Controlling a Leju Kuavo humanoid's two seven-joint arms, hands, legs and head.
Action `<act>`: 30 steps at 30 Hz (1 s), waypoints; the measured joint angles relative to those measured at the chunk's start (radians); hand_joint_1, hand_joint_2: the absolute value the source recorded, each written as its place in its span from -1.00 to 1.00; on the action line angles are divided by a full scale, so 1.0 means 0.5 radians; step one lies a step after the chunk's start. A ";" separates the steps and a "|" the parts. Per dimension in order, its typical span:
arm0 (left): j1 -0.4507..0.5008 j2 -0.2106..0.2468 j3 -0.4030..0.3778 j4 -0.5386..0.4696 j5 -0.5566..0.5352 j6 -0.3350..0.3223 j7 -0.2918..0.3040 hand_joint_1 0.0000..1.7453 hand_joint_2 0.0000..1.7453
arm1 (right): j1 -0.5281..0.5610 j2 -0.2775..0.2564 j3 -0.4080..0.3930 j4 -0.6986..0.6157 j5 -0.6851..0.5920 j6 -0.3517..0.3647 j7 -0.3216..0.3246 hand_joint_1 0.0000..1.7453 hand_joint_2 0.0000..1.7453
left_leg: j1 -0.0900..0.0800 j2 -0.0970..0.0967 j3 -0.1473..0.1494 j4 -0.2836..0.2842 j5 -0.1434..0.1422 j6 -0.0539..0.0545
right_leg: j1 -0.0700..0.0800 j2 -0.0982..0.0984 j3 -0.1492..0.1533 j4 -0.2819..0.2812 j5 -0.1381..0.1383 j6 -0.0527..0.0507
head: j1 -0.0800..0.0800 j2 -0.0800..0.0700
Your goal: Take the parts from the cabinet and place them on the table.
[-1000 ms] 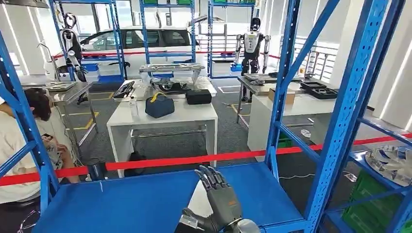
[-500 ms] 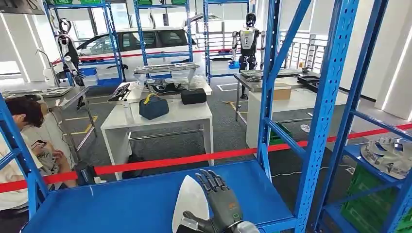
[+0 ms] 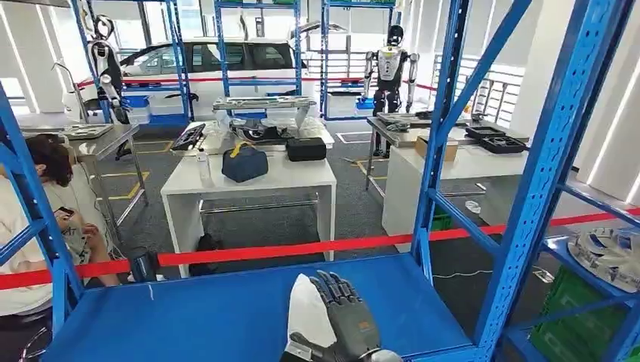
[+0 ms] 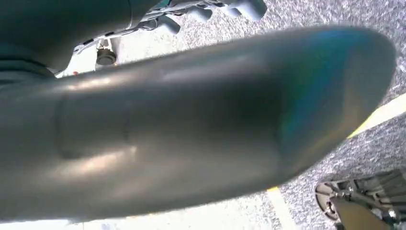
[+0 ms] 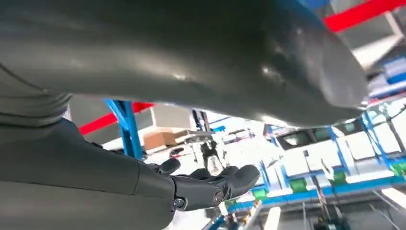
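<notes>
A smooth white curved part [image 3: 306, 313] stands on end above the blue cabinet shelf [image 3: 189, 317], at the bottom middle of the head view. My right hand [image 3: 346, 320] lies flat along its right side, fingers stretched upward. In the right wrist view my grey thumb [image 5: 191, 52] runs just above my right hand's straight fingers [image 5: 215, 184], with a gap at their tips. The left wrist view has my left thumb close up, and my left hand's fingertips [image 4: 210, 10] reach past its edge. More silver parts [image 3: 610, 255] lie on the neighbouring shelf to the right.
Blue rack uprights [image 3: 540, 188] stand to the right of my hands. A red barrier tape [image 3: 302, 249] runs behind the shelf. Beyond it is a white table [image 3: 249, 181] with a dark bag. A person [image 3: 30, 226] sits at the left. A green crate [image 3: 573, 317] sits low right.
The head camera has swayed. The white part, barely showing behind my right hand a second ago, has come up into plain sight beside it. The hand sits slightly lower in the picture.
</notes>
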 joint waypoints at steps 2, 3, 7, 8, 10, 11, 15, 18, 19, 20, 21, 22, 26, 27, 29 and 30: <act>-0.002 -0.003 0.000 0.001 -0.003 0.000 0.008 -1.00 -1.00 | 0.000 -0.003 0.000 0.018 -0.002 -0.003 0.017 -1.00 -1.00 | -0.001 -0.002 0.006 0.011 -0.013 -0.003 | 0.002 -0.001 0.098 -0.228 0.157 -0.013 | 0.000 0.000; -0.002 -0.003 0.000 0.001 -0.003 0.000 0.010 -1.00 -1.00 | -0.003 -0.004 0.000 0.022 -0.003 -0.005 0.024 -1.00 -1.00 | -0.002 -0.003 0.014 0.017 -0.022 -0.010 | 0.005 -0.003 0.194 -0.422 0.249 -0.026 | -0.001 0.000; -0.004 -0.008 0.000 0.001 -0.004 0.001 0.018 -1.00 -1.00 | -0.002 -0.008 -0.008 0.043 -0.047 -0.019 0.063 -1.00 1.00 | -0.008 -0.004 0.014 0.023 -0.040 -0.047 | 0.028 -0.007 0.285 -0.594 0.247 -0.052 | -0.002 0.000; -0.004 -0.012 0.000 0.002 -0.004 0.000 0.022 -1.00 -1.00 | -0.001 -0.010 -0.020 0.050 -0.056 -0.024 0.072 -1.00 1.00 | -0.005 -0.002 0.019 0.013 -0.039 -0.058 | 0.032 -0.004 0.285 -0.594 0.245 -0.063 | -0.002 0.001; -0.005 -0.011 0.000 -0.002 -0.005 0.002 0.023 -1.00 -1.00 | 0.000 -0.008 -0.037 0.054 -0.063 -0.035 0.073 -1.00 1.00 | -0.003 -0.005 0.015 0.031 -0.060 -0.082 | 0.006 -0.006 0.314 -0.631 0.257 -0.083 | -0.001 0.001; -0.006 -0.012 0.000 -0.001 -0.005 0.004 0.023 -1.00 -1.00 | -0.002 -0.008 -0.040 0.056 -0.063 -0.043 0.075 -1.00 1.00 | -0.005 -0.004 -0.019 0.108 -0.104 -0.098 | 0.000 -0.007 0.326 -0.638 0.254 -0.089 | -0.011 0.000; -0.001 -0.012 0.000 0.000 -0.005 0.005 0.035 -1.00 -1.00 | 0.028 -0.008 -0.051 0.069 -0.063 -0.041 0.084 -1.00 1.00 | 0.014 -0.002 -0.289 0.564 -0.236 -0.127 | -0.002 -0.008 0.331 -0.633 0.243 -0.095 | -0.014 0.001; 0.001 -0.011 0.002 -0.001 -0.005 0.012 0.040 -1.00 -1.00 | 0.035 -0.001 -0.067 0.081 -0.066 -0.041 0.083 -1.00 1.00 | 0.021 -0.002 -0.153 0.212 0.016 -0.131 | -0.016 -0.002 0.339 -0.615 0.224 -0.075 | -0.014 0.000; 0.000 -0.011 0.002 -0.001 -0.005 0.013 0.040 -1.00 -1.00 | 0.035 0.005 -0.078 0.082 -0.069 -0.041 0.082 -1.00 1.00 | 0.025 -0.001 -0.088 0.063 0.066 -0.133 | -0.019 -0.002 0.342 -0.609 0.216 -0.063 | -0.015 0.001; -0.002 -0.018 0.002 0.002 -0.005 0.013 0.040 -1.00 -1.00 | 0.033 0.007 -0.088 0.085 -0.069 -0.041 0.081 -1.00 1.00 | 0.014 -0.008 -0.063 0.034 0.022 -0.130 | -0.006 0.001 0.337 -0.608 0.213 -0.048 | -0.017 0.000; -0.003 -0.018 0.002 0.001 -0.005 0.016 0.040 -1.00 -1.00 | 0.034 0.008 -0.091 0.088 -0.071 -0.042 0.082 -1.00 1.00 | 0.013 -0.015 -0.064 0.030 0.032 -0.094 | -0.003 0.002 0.333 -0.606 0.214 -0.035 | -0.013 0.001; -0.001 -0.018 0.002 0.002 -0.005 0.017 0.040 -1.00 -1.00 | 0.036 0.010 -0.094 0.093 -0.074 -0.049 0.086 -1.00 1.00 | 0.012 -0.015 -0.068 0.033 0.031 -0.080 | 0.000 0.002 0.336 -0.615 0.220 -0.025 | -0.014 0.000; 0.001 -0.018 0.004 0.000 -0.005 0.023 0.040 -1.00 -1.00 | 0.041 0.026 -0.155 0.096 -0.091 -0.085 0.111 -1.00 1.00 | 0.013 -0.015 -0.053 0.019 0.038 -0.016 | -0.011 -0.009 0.311 -0.541 0.161 0.011 | -0.013 0.000; 0.000 -0.018 0.004 -0.001 -0.005 0.025 0.040 -1.00 -1.00 | 0.042 0.027 -0.166 0.096 -0.092 -0.088 0.112 -1.00 1.00 | 0.010 -0.014 -0.052 0.019 0.036 -0.003 | -0.008 -0.010 0.249 -0.411 0.089 0.010 | -0.012 0.001; 0.004 -0.018 0.004 0.000 -0.005 0.025 0.040 -1.00 -1.00 | 0.061 0.031 -0.179 0.098 -0.093 -0.087 0.111 -1.00 1.00 | -0.001 -0.013 -0.053 0.020 0.033 0.007 | 0.000 -0.010 0.079 -0.074 -0.041 0.008 | -0.011 0.001; 0.007 -0.018 0.004 0.000 -0.005 0.025 0.040 -1.00 -1.00 | 0.072 0.031 -0.186 0.103 -0.094 -0.087 0.112 -1.00 1.00 | -0.008 -0.013 -0.052 0.021 0.032 0.009 | 0.003 -0.010 0.033 0.008 -0.050 0.001 | -0.013 0.001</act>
